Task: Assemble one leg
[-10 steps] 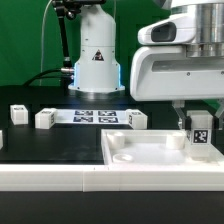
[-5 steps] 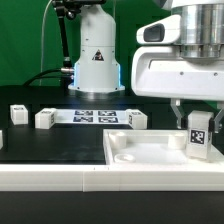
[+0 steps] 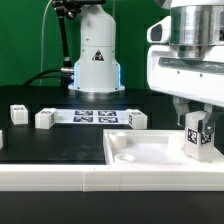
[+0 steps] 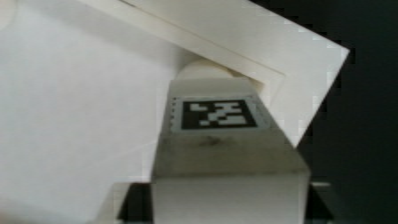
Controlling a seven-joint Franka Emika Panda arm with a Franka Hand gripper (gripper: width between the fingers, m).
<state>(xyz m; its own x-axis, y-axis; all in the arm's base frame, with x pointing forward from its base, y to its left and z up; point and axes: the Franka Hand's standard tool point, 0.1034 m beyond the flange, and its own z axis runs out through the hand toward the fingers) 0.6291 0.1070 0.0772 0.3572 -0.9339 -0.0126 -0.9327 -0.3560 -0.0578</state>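
Note:
My gripper [image 3: 199,128] is shut on a white leg [image 3: 200,139] with a black-and-white tag on its face. It holds the leg upright over the near right corner of the large white tray-like panel [image 3: 150,156]. In the wrist view the leg [image 4: 219,150] runs out from between my fingers [image 4: 137,205] toward the panel's corner [image 4: 107,90], its tag facing the camera. Whether the leg's lower end touches the panel is hidden.
Four more white legs stand on the black table: one cut off at the exterior view's left [image 3: 19,114] edge, two near it [image 3: 44,118], one further right [image 3: 137,119]. The marker board [image 3: 96,116] lies between them. The robot base [image 3: 96,55] stands behind.
My gripper with the leg has turned but hardly shifted over the panel's corner.

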